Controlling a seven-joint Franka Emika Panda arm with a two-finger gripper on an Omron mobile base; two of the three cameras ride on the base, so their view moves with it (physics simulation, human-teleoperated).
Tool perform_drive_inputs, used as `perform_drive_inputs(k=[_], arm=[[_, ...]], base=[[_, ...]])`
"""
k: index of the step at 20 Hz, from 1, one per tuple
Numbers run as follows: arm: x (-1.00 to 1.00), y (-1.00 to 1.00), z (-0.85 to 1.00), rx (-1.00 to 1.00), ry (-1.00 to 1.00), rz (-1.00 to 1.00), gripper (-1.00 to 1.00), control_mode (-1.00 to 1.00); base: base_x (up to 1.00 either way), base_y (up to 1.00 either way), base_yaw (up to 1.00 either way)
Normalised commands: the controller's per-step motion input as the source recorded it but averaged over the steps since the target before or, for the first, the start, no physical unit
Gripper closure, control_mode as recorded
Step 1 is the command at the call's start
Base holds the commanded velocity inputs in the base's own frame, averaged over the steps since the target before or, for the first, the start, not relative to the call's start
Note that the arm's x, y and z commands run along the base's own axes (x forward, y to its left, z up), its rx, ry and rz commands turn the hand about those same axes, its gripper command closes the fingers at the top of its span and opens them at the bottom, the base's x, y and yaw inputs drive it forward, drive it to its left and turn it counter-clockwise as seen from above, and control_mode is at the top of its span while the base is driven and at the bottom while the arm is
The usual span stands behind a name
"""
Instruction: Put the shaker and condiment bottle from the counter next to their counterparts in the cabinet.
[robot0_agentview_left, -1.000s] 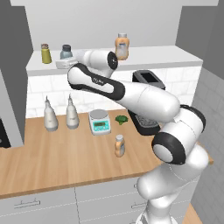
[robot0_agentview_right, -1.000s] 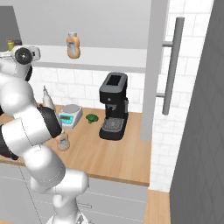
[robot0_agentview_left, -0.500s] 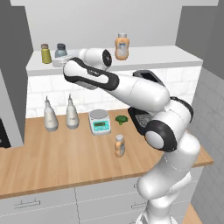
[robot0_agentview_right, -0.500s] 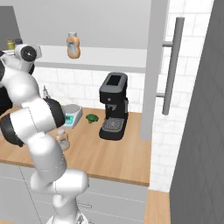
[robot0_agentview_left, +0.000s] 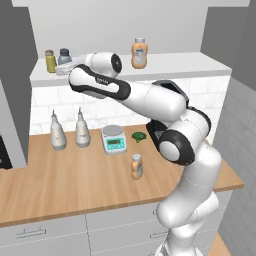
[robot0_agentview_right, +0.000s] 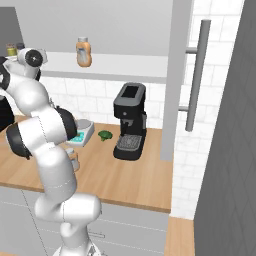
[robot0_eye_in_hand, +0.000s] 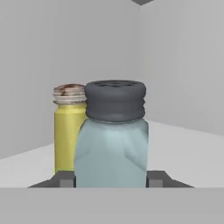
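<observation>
Shaker (robot0_eye_in_hand: 113, 140) sits between my hand's (robot0_eye_in_hand: 111, 179) fingertips, up on the cabinet (robot0_agentview_left: 165, 64) shelf just beside the yellow-green shaker (robot0_eye_in_hand: 69, 127); whether I'm gripping it I cannot tell. Condiment bottle (robot0_agentview_left: 136, 166) waits on the table (robot0_agentview_left: 75, 182), so roughly half remains.

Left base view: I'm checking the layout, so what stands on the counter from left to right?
Pale bottle → second pale bottle → kitchen scale → small orange condiment bottle, nearer the front edge → green broccoli at the back.
</observation>
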Motion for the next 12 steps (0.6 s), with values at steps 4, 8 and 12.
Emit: perform_drive_inputs(k=[4,8,12], arm=[[0.23,0.29,-0.22,-0.04,0.00,0.01,1.00,-1.00],[0.08,0.14,-0.21,-0.01,0.00,0.02,-1.00,-1.00],[-0.10,0.00,0.00,0.00,0.00,0.00,-1.00,-1.00]], base=[[0.00,0.00,0.00],[0.00,0.00,0.00],[0.00,0.00,0.00]])
